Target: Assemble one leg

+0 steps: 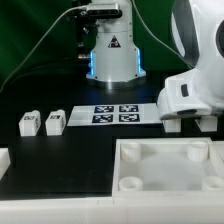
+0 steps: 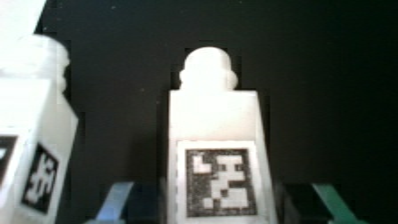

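Filling the near side of the black surface (image 1: 70, 150), the large white tray-like part (image 1: 170, 172) lay flat with its round corner sockets facing up; beyond it, on the exterior view's right, the white arm (image 1: 195, 70) bent low over the surface; the marker board (image 1: 115, 113) lay in front of the robot's base (image 1: 110, 55); two further legs (image 1: 30, 122) stood side by side on the exterior view's left, well apart from the arm; in the wrist view the leg (image 2: 217, 140) sat on the surface between the fingers of the claw (image 2: 217, 205), its square tag turned to the camera and its rounded peg pointing away; a neighbouring leg (image 2: 27, 130) stood just beside it, a dark strip between them; the claw was open, its bluish fingertips (image 2: 118, 200) astride the leg with a gap showing on each side, touching nothing.
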`<state>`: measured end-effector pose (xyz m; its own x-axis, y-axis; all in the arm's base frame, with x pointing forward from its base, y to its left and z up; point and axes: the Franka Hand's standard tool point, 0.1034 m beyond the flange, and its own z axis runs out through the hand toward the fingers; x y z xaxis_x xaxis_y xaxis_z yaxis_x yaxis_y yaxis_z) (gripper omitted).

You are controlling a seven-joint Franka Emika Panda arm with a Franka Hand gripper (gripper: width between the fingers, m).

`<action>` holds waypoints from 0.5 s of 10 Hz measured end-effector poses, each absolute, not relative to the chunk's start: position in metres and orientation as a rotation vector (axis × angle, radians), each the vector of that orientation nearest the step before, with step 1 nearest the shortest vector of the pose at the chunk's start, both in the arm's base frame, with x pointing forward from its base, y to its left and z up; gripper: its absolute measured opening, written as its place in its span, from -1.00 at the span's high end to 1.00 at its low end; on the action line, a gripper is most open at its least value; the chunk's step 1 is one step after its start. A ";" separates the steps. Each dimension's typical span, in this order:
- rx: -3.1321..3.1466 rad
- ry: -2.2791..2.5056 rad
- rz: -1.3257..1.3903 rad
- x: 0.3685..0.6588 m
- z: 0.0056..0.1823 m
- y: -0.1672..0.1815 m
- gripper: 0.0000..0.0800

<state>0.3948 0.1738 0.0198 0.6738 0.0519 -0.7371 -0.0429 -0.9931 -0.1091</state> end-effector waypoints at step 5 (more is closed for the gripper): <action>-2.816 -0.130 0.933 0.468 0.100 0.155 0.27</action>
